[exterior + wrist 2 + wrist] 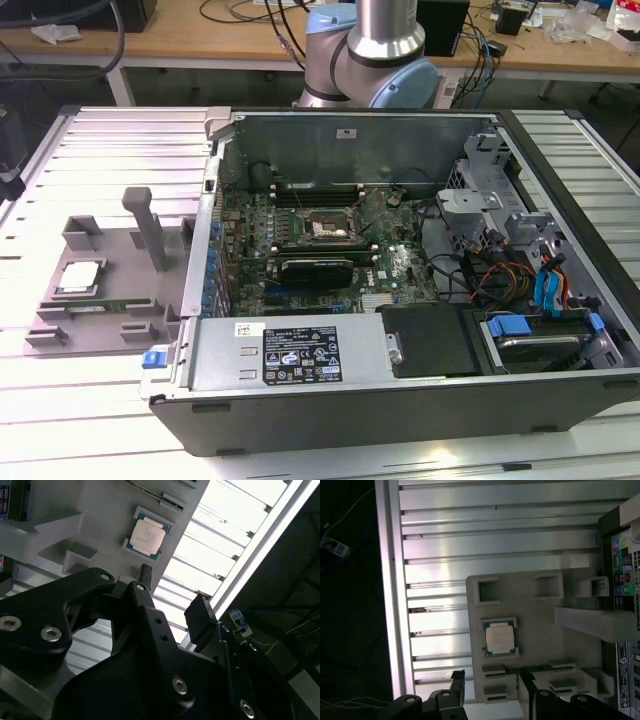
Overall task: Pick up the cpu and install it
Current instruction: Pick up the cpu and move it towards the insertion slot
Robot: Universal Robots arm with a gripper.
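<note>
An open computer case (400, 420) lies on its side on a slatted metal table (100, 140). Just beside it, on the exterior view's left, sits a grey holder tray (110, 250) with moulded pockets.

The cpu (80, 277) lies flat in a square pocket of that tray, metal plate up. The pocket seems meant to keep it in a known spot with its top and sides open to a grasp from above. A long green memory stick (92, 304) rests in a slot just beside it. A tall grey post (150, 225) rises from the tray between the cpu and the case wall.

In both wrist views the gripper (491, 676) hangs above the tray. Its two black fingers (147, 600) are about half open with nothing between them, and it is apart from the cpu.

The pocket's low walls hug the chip's corners, so room at its edges looks tight. Bare table slats lie open on the tray's far side.

Inside the case, the black socket (330, 228) sits on the motherboard (400, 265). It is ringed by upright parts and case walls, so it is likely best reached from straight overhead.
</note>
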